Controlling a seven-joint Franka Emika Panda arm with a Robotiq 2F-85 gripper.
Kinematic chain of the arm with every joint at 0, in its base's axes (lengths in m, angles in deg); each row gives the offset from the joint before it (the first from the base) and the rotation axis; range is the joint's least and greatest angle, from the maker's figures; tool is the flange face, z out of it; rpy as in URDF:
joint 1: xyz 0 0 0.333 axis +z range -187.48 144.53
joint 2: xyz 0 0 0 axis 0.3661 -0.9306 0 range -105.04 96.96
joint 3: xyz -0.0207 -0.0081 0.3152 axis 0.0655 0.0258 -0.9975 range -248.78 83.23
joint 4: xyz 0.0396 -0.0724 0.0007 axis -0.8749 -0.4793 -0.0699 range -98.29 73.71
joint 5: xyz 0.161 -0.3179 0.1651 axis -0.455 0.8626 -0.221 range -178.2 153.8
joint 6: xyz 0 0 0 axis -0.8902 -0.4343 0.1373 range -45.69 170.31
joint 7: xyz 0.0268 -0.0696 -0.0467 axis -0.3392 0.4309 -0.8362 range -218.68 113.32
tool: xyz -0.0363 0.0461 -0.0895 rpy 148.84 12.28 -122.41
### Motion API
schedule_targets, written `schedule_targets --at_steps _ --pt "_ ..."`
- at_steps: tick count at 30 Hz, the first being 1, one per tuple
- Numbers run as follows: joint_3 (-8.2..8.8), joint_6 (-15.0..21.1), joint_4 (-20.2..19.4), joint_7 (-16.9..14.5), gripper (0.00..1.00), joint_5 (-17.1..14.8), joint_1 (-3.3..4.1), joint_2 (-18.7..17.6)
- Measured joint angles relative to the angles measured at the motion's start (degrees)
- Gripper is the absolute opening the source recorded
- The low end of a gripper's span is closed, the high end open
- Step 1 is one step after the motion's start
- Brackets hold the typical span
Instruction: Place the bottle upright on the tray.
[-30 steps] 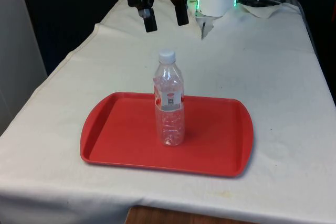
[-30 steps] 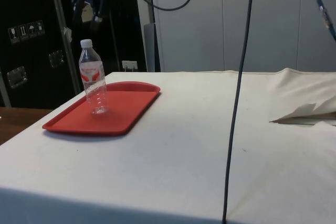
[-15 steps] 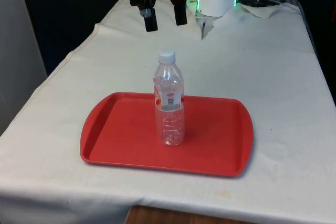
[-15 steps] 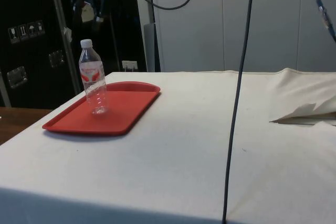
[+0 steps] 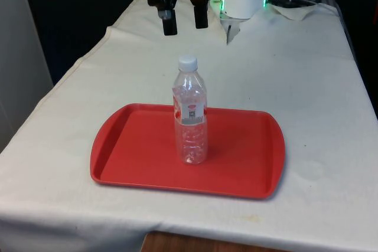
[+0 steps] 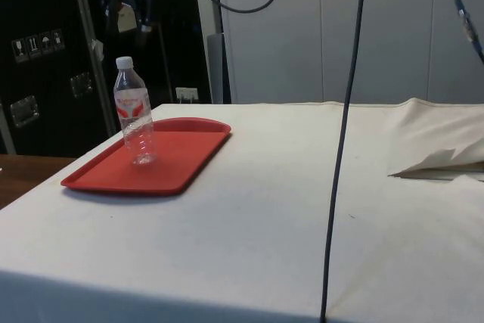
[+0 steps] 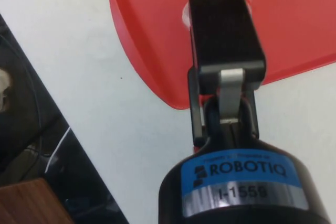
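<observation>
You've got the bottle [image 5: 191, 113] standing upright on the red tray [image 5: 130, 151], roughly mid-tray, base flat on the tray floor, white cap on top. It's a clear plastic bottle with a red-and-white label; it looks empty, though you can't be sure of a little liquid at the base. The tray holds only the bottle and sits flat on the white cloth [image 5: 295, 69] near the table's near edge. In the side view the bottle [image 6: 133, 120] stands near the tray's [image 6: 189, 153] middle, not touching the rim.

The gripper [image 5: 185, 20] hangs above and behind the bottle, well apart from it, fingers spread wide with nothing between them. Side view puts the gripper [image 6: 128, 17] high over the bottle cap, clear of it. In the wrist view you see one finger [image 7: 223, 32] over the red tray [image 7: 147, 35].
</observation>
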Motion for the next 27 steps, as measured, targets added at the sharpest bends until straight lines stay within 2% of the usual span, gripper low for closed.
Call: schedule_targets --at_steps 11,27 --pt "-0.06 -0.40 0.34 0.17 1.00 2.75 0.11 -0.11" --pt "0.00 -4.41 2.58 0.17 1.00 6.07 0.06 -1.26"
